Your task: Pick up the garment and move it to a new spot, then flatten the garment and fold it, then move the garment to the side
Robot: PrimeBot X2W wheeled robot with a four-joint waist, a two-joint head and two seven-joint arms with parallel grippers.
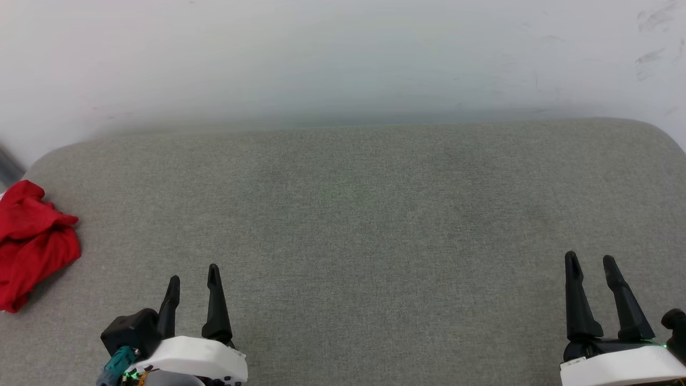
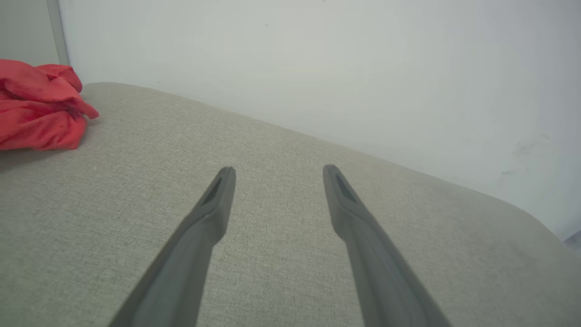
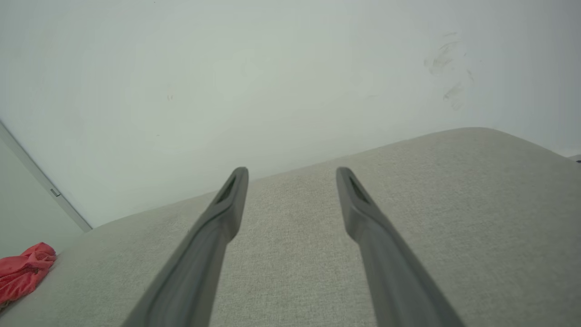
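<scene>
Right now my left gripper [image 1: 193, 279] has its two fingers spread apart and holds nothing, and my right gripper [image 1: 590, 264] is just the same. Both hang over the near edge of the grey cushion [image 1: 353, 214]. The garment [image 1: 29, 241] is a red crumpled heap far off to the left, at the cushion's left edge, well apart from both of my grippers. I think nothing is done yet. I must pick it up, move it, flatten it, fold it and put it aside.

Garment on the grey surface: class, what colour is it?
The garment is red; the left wrist view shows it best.
</scene>
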